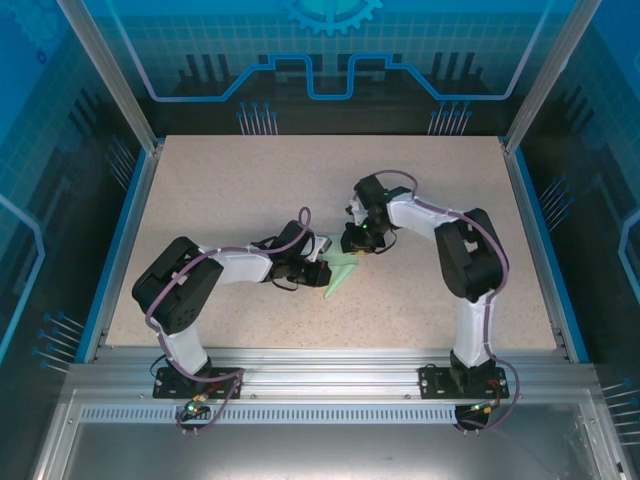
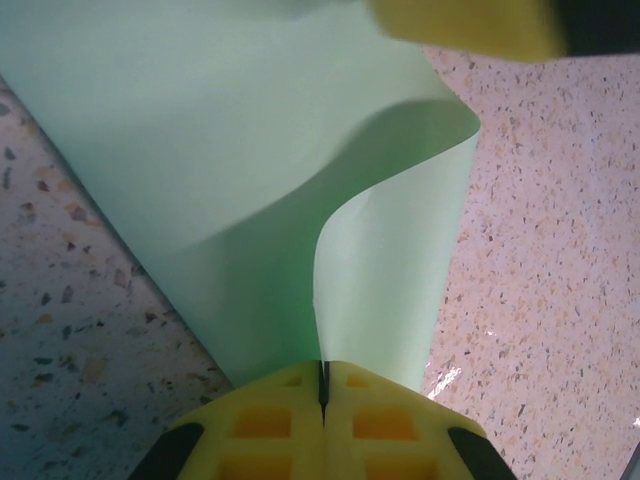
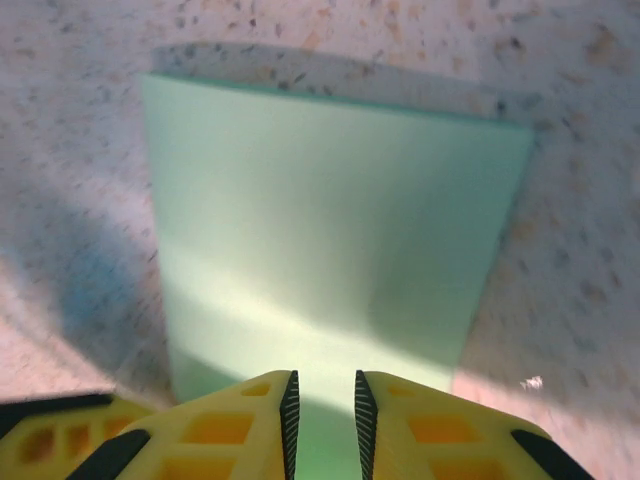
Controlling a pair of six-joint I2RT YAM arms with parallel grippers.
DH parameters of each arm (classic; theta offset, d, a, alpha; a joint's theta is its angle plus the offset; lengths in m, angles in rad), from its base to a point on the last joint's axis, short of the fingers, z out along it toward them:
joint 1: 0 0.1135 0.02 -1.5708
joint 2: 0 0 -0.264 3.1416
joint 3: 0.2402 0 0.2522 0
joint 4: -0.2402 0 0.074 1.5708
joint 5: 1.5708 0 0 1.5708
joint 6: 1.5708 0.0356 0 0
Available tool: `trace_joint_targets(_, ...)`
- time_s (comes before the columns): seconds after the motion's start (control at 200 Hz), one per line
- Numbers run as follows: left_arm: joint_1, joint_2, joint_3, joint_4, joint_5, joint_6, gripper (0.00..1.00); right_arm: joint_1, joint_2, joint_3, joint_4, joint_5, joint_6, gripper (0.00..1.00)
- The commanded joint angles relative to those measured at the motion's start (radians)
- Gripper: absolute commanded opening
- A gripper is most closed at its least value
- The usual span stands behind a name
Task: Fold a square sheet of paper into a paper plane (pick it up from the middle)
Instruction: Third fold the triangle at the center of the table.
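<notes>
The pale mint-green sheet of paper (image 1: 340, 278) lies folded into a slim pointed shape at mid-table, between the two arms. My left gripper (image 1: 318, 268) is shut on one edge of it. In the left wrist view the yellow fingers of the left gripper (image 2: 322, 378) pinch the paper (image 2: 250, 180), and a loose flap curls upward beside them. My right gripper (image 1: 357, 248) hovers at the paper's far end. In the right wrist view the right gripper (image 3: 322, 398) has a narrow gap between its jaws, directly over a flat panel of the paper (image 3: 330, 220).
The speckled beige table (image 1: 250, 190) is bounded by blue rails and glass walls. A yellow fingertip (image 2: 470, 25) of the right gripper shows at the top of the left wrist view, close above the paper.
</notes>
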Motion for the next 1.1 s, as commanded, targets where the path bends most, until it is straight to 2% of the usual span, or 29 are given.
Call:
trace_joint_targets(0.0, 0.008, 0.003, -0.025, 0.009, 0.028, 0.003, 0.01, -0.036, -0.139, -0.076, 0.057, -0.041, 0.057, 0.24)
trace_joint_targets(0.19, 0.007, -0.004, -0.030, 0.014, 0.024, -0.002, 0.01, -0.014, -0.244, -0.216, 0.152, -0.132, 0.115, 0.20)
trace_joint_targets(0.48, 0.008, -0.008, -0.028, 0.013, 0.023, -0.002, 0.01, 0.021, -0.299, -0.397, 0.341, -0.194, 0.248, 0.16)
trace_joint_targets(0.71, 0.009, -0.013, -0.033, 0.024, 0.028, -0.013, 0.01, 0.047, -0.244, -0.395, 0.383, -0.231, 0.260, 0.15)
trace_joint_targets(1.095, 0.008, -0.033, -0.036, 0.013, 0.031, -0.014, 0.01, 0.046, -0.143, -0.377, 0.419, -0.224, 0.265, 0.13)
